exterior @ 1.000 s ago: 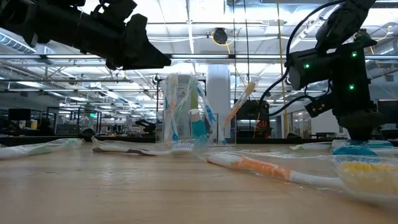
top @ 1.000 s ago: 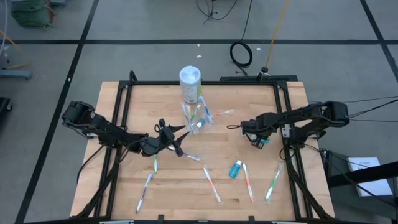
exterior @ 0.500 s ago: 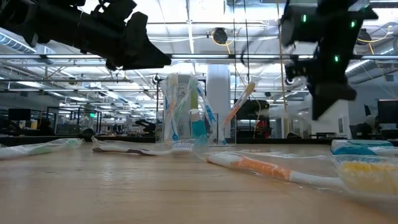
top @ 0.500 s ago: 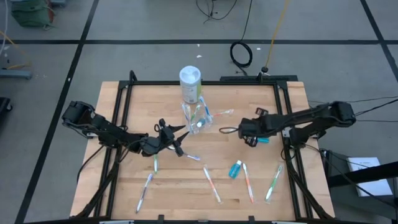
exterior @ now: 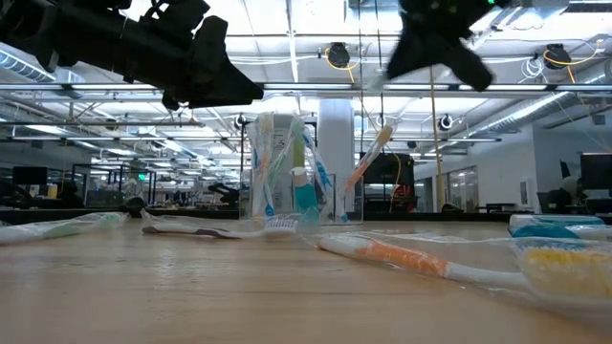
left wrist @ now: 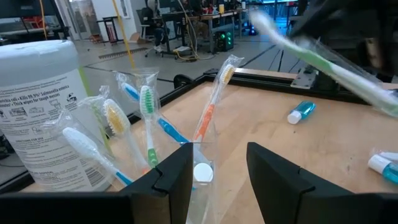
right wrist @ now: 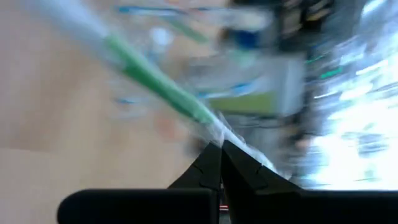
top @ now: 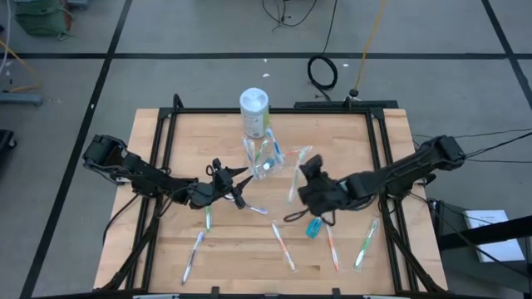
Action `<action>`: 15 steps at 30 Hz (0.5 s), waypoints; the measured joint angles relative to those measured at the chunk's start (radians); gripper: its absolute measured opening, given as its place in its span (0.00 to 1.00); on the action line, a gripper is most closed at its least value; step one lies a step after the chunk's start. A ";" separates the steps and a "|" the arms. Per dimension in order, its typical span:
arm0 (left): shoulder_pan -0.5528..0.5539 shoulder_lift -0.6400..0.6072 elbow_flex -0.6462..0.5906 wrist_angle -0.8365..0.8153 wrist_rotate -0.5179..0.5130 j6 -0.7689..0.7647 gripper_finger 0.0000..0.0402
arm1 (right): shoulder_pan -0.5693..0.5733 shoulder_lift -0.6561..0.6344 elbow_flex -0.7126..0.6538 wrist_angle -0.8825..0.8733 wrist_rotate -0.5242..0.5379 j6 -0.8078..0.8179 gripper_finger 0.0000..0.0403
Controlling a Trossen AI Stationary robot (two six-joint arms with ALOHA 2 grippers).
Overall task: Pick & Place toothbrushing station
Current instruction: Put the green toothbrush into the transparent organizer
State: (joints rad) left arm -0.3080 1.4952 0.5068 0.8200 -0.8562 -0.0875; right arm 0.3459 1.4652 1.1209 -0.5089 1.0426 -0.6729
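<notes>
Two arms work over the wooden table (top: 166, 141). The right gripper (top: 306, 176) hangs above the middle of the table, its fingers pinched on a wrapped green-handled toothbrush (top: 297, 170) whose long end points toward the front of the table, away from the clear plastic cup (top: 263, 155); in the right wrist view we see the fingers pressed together on that brush (right wrist: 163, 87). The left gripper (top: 235, 189) waits just beside the cup, on its near left, with its fingers spread and nothing between them.

The cup stands against the white canister with the green label (top: 255, 112) and holds several wrapped toothbrushes; in the left wrist view we count five brush heads (left wrist: 146, 99) rising from it. Lying loose on the table we count about six more toothbrushes: two at the front left (top: 193, 256), one near the left gripper (top: 257, 210), one at the front centre (top: 283, 246), and two at the front right (top: 366, 242). One teal toothpaste tube (top: 314, 227) lies just in front of the right gripper.
</notes>
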 joint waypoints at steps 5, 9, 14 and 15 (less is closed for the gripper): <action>0.000 0.000 0.000 0.000 0.000 -0.014 0.38 | -0.058 0.073 0.000 0.386 0.173 -0.519 0.00; 0.000 0.000 0.000 -0.001 0.000 -0.045 0.38 | -0.146 0.104 0.001 0.534 0.192 -0.708 0.00; 0.000 0.000 0.000 -0.007 0.002 -0.055 0.38 | -0.251 0.120 0.001 0.575 0.152 -0.811 0.00; 0.000 0.000 0.000 -0.007 0.002 -0.056 0.38 | -0.271 0.129 0.002 0.580 0.137 -0.823 0.00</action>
State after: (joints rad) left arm -0.3080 1.4952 0.5068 0.8127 -0.8542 -0.1436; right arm 0.0754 1.5941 1.1228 0.0712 1.1794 -1.4954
